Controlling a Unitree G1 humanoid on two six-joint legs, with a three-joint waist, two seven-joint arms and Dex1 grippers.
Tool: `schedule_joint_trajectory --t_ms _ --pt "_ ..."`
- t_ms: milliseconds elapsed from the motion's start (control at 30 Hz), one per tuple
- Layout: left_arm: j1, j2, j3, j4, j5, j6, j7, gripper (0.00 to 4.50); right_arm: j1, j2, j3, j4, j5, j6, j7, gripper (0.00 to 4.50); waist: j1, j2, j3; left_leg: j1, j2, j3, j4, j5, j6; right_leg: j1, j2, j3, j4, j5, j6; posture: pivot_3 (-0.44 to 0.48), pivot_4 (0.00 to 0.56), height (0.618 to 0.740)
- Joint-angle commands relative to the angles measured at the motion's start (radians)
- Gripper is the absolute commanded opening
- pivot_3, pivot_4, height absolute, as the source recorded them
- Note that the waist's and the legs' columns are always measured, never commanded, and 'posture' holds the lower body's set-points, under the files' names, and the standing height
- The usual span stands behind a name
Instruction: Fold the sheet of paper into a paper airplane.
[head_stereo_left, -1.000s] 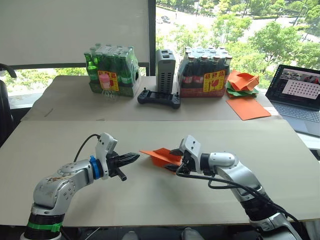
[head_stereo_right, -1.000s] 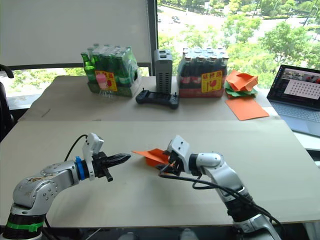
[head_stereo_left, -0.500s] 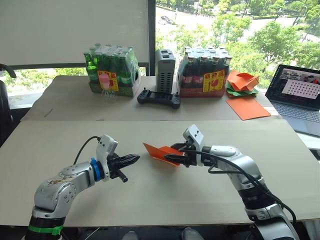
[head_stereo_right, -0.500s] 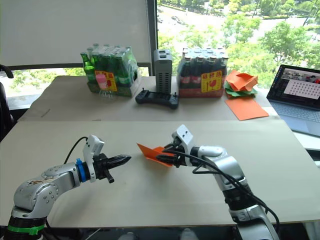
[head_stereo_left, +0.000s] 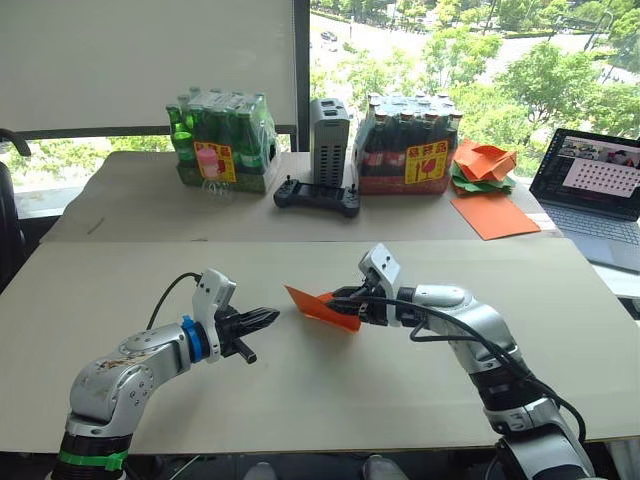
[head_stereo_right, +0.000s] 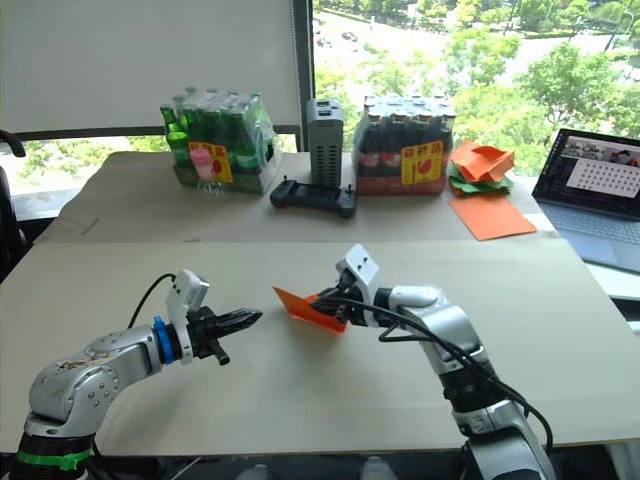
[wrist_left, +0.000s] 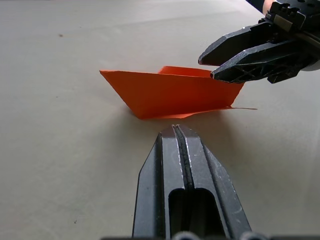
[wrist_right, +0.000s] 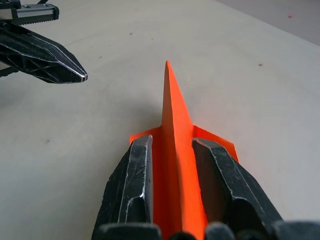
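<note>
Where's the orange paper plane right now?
The paper plane is mid-table in the head view, between the right hand's closing fingers, nose toward the shut left hand.

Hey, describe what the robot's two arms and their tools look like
Both arms are silver-grey metal with rounded joints. Each tool has two black tapered fingers below a white wrist block: left tool, right tool. The left arm has a blue ring at the wrist and a green band at its base. Black cables loop along both arms.

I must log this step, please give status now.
Right gripper closing on paper airplane. Left gripper shut, empty, apart from it. Airplane's nose between them.
</note>
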Motion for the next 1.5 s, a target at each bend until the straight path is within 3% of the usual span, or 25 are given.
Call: schedule_joint_trajectory --t_ms 33,733,900,1033,1233,1500 --pt "-0.007 0.001 0.008 -0.037 -0.019 -0.014 0.001 0.0 -0.024 0.007 0.009 0.002 -0.009 -0.037 0.002 1.44 0.0 0.0 0.0 0.0 0.0 0.0 0.0 0.0 0.0 0.0 0.0 0.0 0.0 0.0 0.0 0.0 0.15 0.74" --pt "0.007 -0.002 0.008 -0.055 -0.019 -0.011 0.017 0.0 -0.038 0.019 0.077 0.109 -0.113 -0.103 -0.001 1.44 0.0 0.0 0.0 0.0 0.0 0.0 0.0 0.0 0.0 0.0 0.0 0.0 0.0 0.0 0.0 0.0 0.15 0.74" --pt "0.012 -0.002 0.005 -0.065 -0.022 -0.009 0.018 0.0 -0.03 0.019 0.072 0.1 -0.125 -0.102 -0.009 0.02 0.0 0.0 0.0 0.0 0.0 0.0 0.0 0.0 0.0 0.0 0.0 0.0 0.0 0.0 0.0 0.0 0.15 0.74" --pt "0.008 -0.003 -0.001 -0.061 -0.018 -0.012 0.017 0.0 -0.009 -0.001 0.059 0.069 -0.134 -0.085 -0.025 0.02 0.0 0.0 0.0 0.0 0.0 0.0 0.0 0.0 0.0 0.0 0.0 0.0 0.0 0.0 0.0 0.0 0.15 0.74" --pt "0.002 -0.011 -0.018 -0.058 -0.011 -0.02 0.015 0.0 0.05 -0.052 -0.017 -0.052 -0.135 -0.036 -0.097 0.02 0.003 0.0 0.0 0.0 0.0 0.0 0.0 0.0 0.0 0.0 0.0 0.0 0.0 0.0 0.0 0.0 0.15 0.74" --pt "-0.008 -0.022 -0.021 -0.021 -0.004 -0.042 0.006 0.0 0.178 -0.074 -0.262 -0.149 -0.198 0.037 -0.396 0.02 0.006 0.0 0.0 0.0 0.0 0.0 0.0 0.0 0.0 0.0 0.0 0.0 0.0 0.0 0.0 0.0 0.15 0.74"
